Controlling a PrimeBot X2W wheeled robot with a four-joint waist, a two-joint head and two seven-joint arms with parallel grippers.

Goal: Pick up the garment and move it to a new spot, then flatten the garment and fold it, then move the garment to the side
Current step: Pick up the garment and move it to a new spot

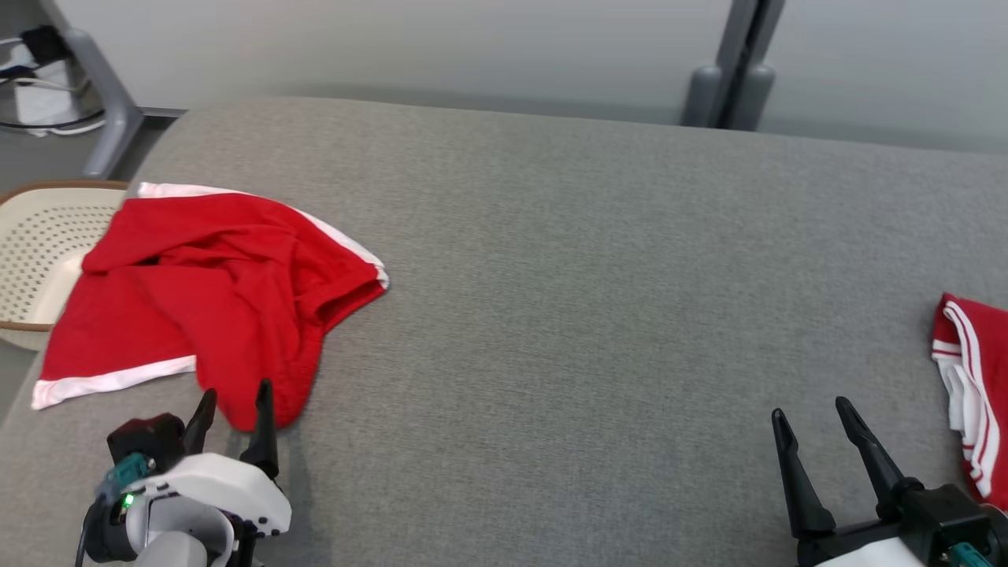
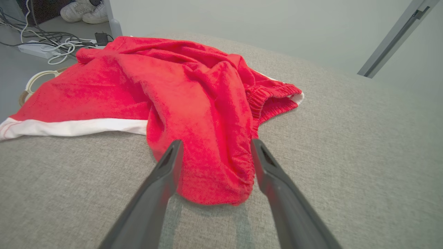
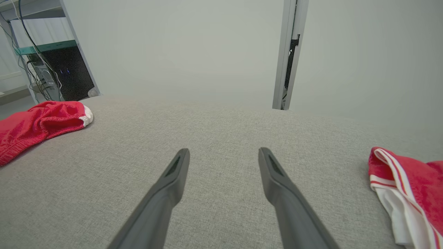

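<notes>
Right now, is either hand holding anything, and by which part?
Nothing. The open left hand flanks the near fold of the crumpled red white-trimmed garment; the right hand is open.

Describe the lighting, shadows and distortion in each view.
Head view: soft, even light, no glare; a faint shadow right of the left claw. Left wrist view: wide-angle bulge curves the surface; pale streaked shadows before the garment. Right wrist view: same bulge; the right claw softens toward the bottom edge.

Striped garment, right side: cut off by the frame edge. Basket, left side: partly hidden behind the red garment, remainder cropped.
</notes>
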